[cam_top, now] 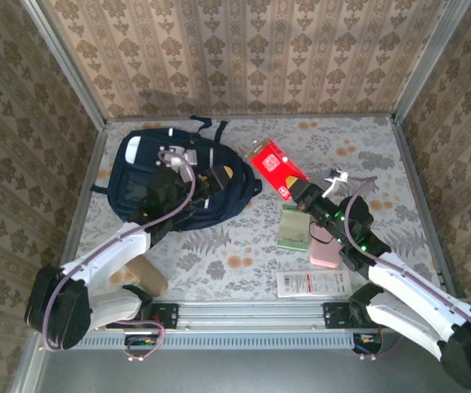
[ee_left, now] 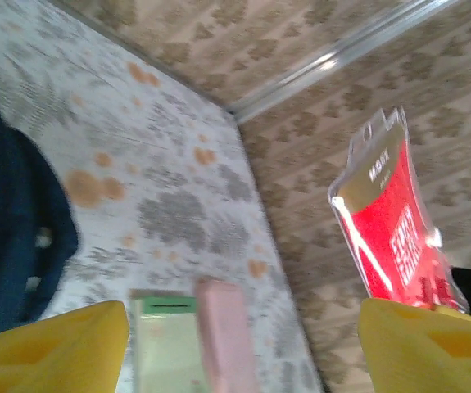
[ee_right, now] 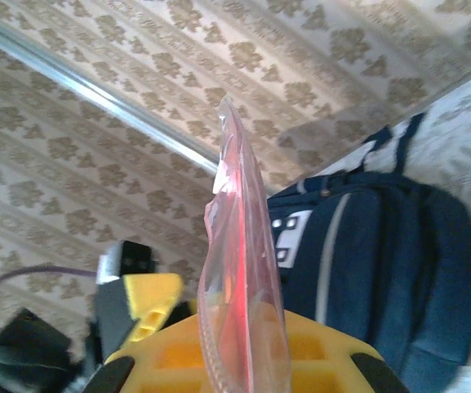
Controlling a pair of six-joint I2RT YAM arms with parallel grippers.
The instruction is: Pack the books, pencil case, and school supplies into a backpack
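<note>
We see the right gripper [cam_top: 302, 196] clamped on one end of the red packet [cam_top: 276, 168], which is raised off the table just right of the backpack [cam_top: 149, 184]. The left gripper [cam_top: 217, 182] hangs over the backpack's right side, fingers spread and empty. The pale green packet [cam_top: 294, 228] lies flat on the table.

- Navy backpack [cam_top: 133, 192]: lies flat, far left.
- Red packet [cam_top: 278, 169]: hangs tilted, right of it.
- Pale green packet [cam_top: 294, 228], pink pencil case [cam_top: 325, 250]: lie side by side.
- Long white packet [cam_top: 313, 283]: lies nearest.
</note>
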